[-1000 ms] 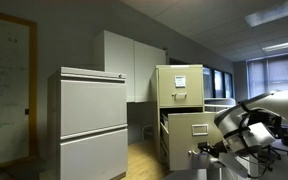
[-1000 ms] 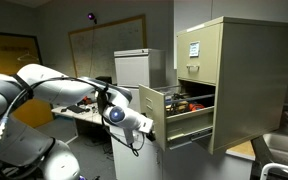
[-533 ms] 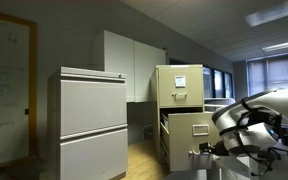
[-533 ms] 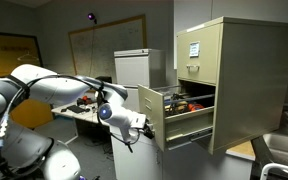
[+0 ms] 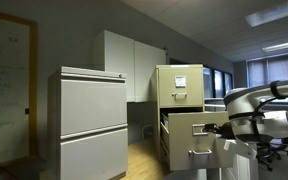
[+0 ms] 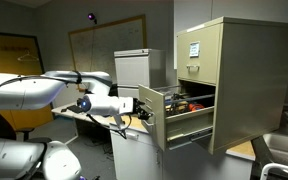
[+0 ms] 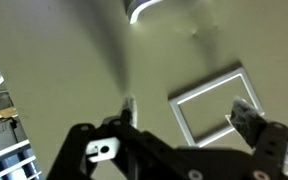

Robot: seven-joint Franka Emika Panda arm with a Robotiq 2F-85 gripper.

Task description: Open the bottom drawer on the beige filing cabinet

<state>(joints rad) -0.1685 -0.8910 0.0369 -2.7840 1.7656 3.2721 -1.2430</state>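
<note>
Dim office, a whiteboard (image 5: 4,70) on the wall. The beige filing cabinet (image 5: 179,88) stood near a pale grey cabinet (image 5: 92,120), its lower drawer (image 6: 180,112) pulled well out. The gripper (image 7: 189,118) hung right at the drawer front, fingers spread wide, nothing between them. Whether a fingertip touched the metal was hard to say.

White arm (image 6: 102,104) stretched out level, gripper (image 7: 184,104) with fingers spread wide apart, empty
</note>
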